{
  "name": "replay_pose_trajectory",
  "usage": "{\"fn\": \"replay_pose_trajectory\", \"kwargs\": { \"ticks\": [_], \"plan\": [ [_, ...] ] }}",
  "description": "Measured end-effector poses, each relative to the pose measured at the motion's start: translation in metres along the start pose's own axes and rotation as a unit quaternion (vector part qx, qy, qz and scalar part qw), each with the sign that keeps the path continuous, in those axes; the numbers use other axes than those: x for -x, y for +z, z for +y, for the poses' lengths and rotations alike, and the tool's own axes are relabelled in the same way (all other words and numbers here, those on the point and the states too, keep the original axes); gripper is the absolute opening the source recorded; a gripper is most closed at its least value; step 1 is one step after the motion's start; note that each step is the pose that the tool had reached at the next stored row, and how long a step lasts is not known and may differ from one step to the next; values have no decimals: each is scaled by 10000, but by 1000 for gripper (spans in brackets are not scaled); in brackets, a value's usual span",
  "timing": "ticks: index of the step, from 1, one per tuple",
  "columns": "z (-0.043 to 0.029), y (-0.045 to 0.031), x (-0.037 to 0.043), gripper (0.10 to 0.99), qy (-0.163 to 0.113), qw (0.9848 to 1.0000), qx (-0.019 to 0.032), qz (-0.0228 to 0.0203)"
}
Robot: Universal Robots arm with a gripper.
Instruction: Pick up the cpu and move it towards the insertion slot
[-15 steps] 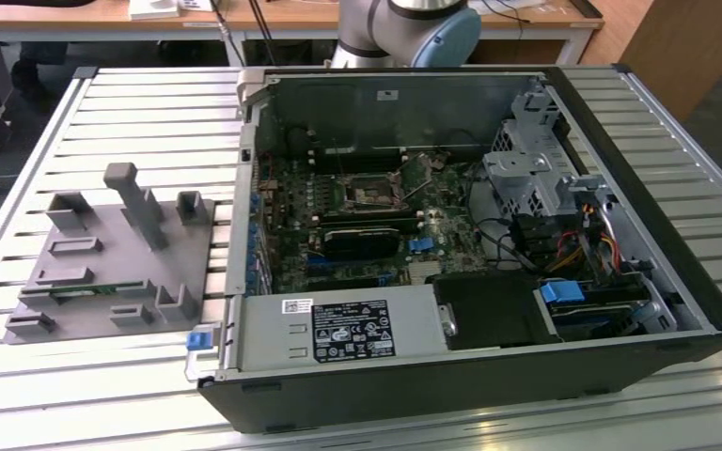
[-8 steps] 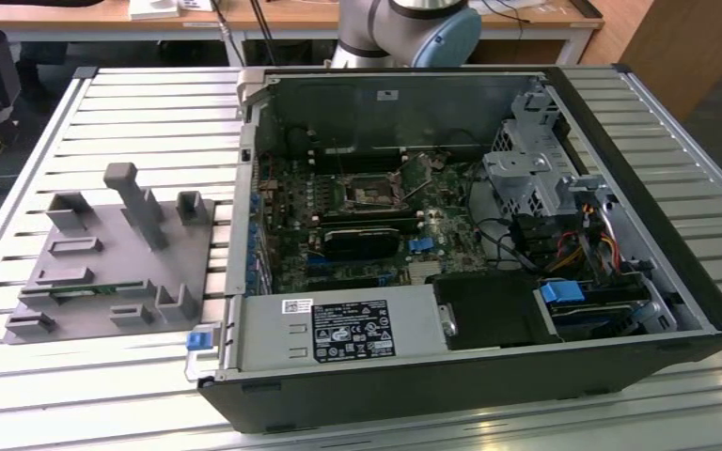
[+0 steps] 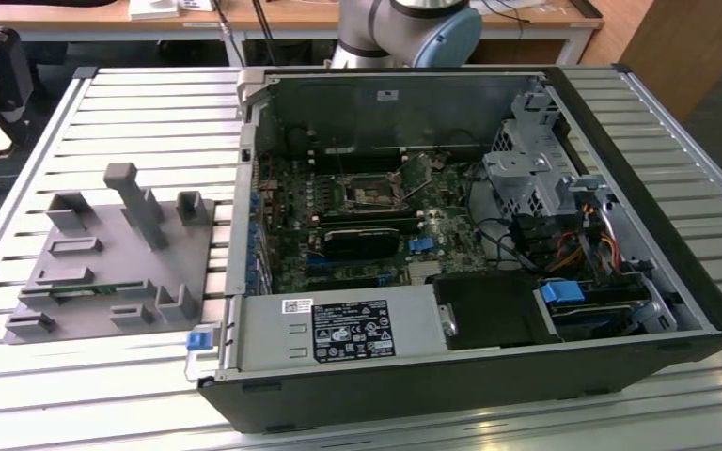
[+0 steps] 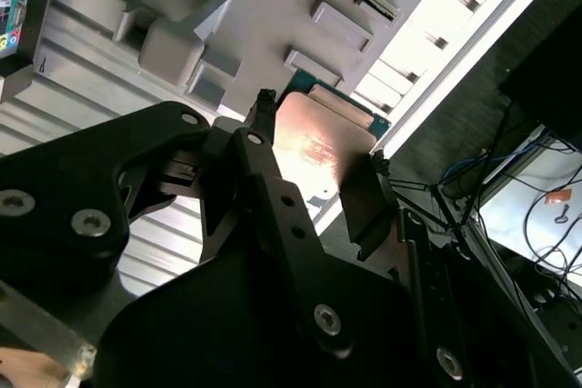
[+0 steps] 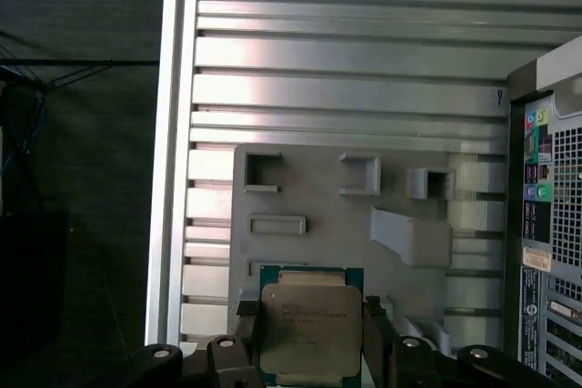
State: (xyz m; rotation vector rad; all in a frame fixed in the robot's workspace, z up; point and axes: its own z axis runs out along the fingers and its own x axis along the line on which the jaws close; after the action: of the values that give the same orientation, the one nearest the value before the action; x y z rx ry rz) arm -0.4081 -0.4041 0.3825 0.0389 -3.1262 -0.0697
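Gripping the cpu (image 5: 309, 338) by two edges, the tool (image 5: 310, 311) hangs over the grey tray (image 5: 309, 184), computer case (image 5: 550, 224) beside.

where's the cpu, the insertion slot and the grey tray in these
cpu (image 5: 309, 329), first wrist view, middle of its metal top.
insertion slot (image 3: 371, 194), exterior view, its dark centre.
grey tray (image 3: 129, 272), exterior view, bare flat part of its top.

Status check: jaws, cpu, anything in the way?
Gripper jaws shut on cpu. Cpu over grey tray, outside the case. No obstruction seen at insertion slot.
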Motion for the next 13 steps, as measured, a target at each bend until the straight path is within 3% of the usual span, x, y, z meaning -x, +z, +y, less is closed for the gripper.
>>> {"fn": "replay_pose_trajectory", "kwargs": {
  "ticks": [13],
  "plan": [
    [-4, -3, 188, 533, -6, 10000, 0, 0]
  ]
}}
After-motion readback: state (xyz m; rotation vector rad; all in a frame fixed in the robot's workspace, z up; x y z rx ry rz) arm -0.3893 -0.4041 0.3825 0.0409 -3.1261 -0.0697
